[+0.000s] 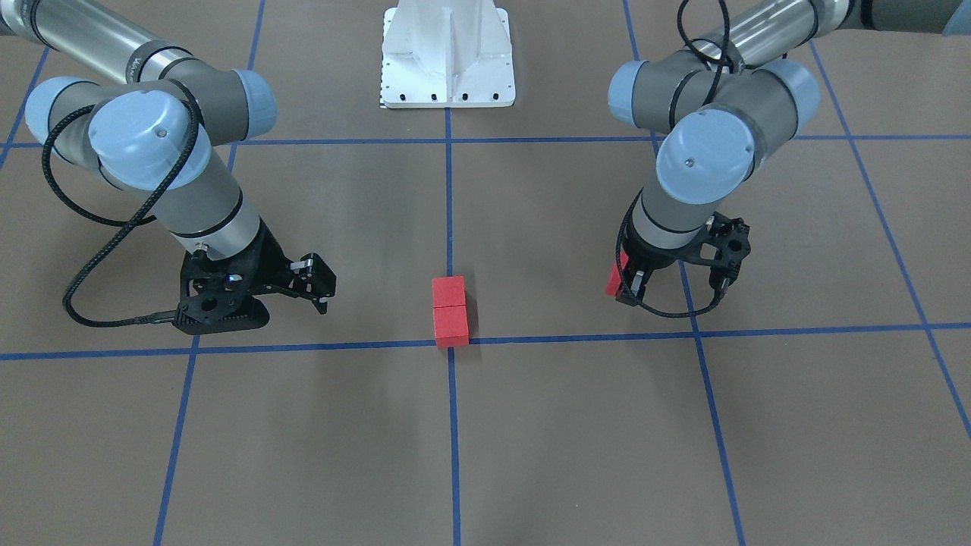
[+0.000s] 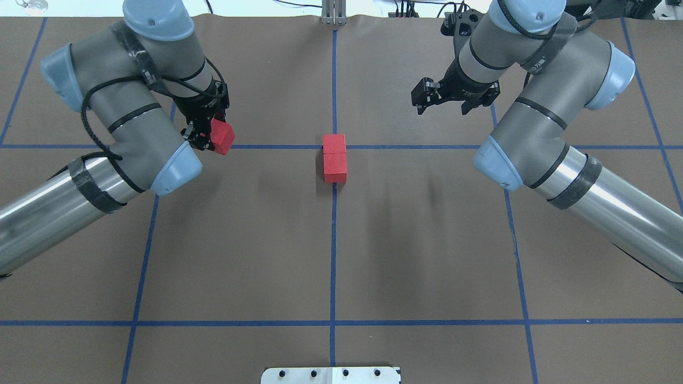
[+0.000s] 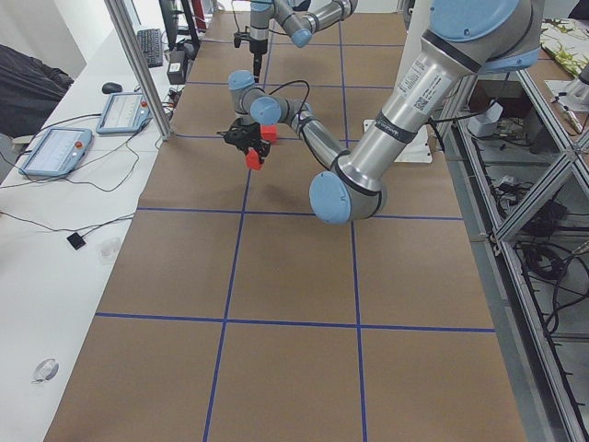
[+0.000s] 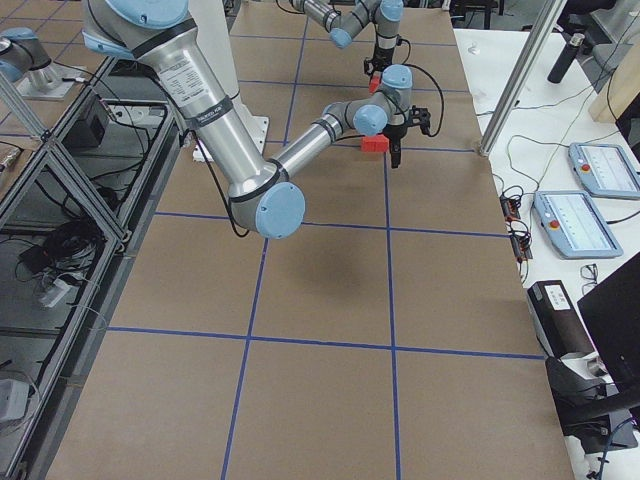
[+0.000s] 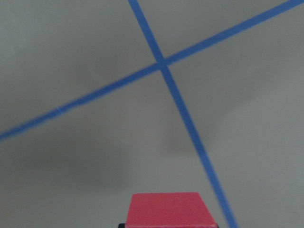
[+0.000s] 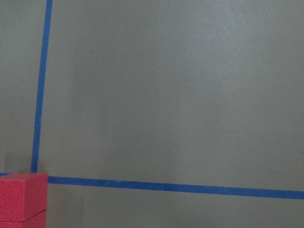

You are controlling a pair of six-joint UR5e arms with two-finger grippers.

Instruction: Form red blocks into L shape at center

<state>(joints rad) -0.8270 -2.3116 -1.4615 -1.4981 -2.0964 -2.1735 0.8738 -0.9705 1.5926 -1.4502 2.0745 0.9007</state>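
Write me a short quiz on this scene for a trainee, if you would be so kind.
1. True or false: the left gripper holds a red block well away from the center crossing.
2. How many placed blocks lie at that crossing, touching in a row? A) one B) two C) three
3. Which gripper holds no block?

Key: 1 true; 2 B; 3 the right gripper.
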